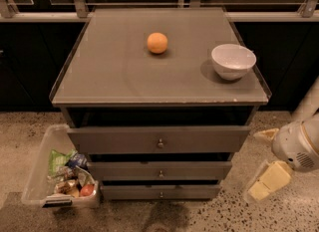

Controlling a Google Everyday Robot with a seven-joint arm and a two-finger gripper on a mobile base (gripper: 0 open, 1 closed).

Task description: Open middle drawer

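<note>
Evidently the gripper (264, 159) hung spread and empty, off to the right of the middle drawer (129, 170), clear of it.

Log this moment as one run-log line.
stage: pre-grasp | gripper: open, low, right of cabinet, touching nothing | middle drawer: knob ungrasped | on top: orange, white bowl

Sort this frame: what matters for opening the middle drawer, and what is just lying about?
Job: middle drawer, its knob; tool, open, low at the cabinet's right, touching nothing.
Lying about: orange, white bowl, bin of packets.
</note>
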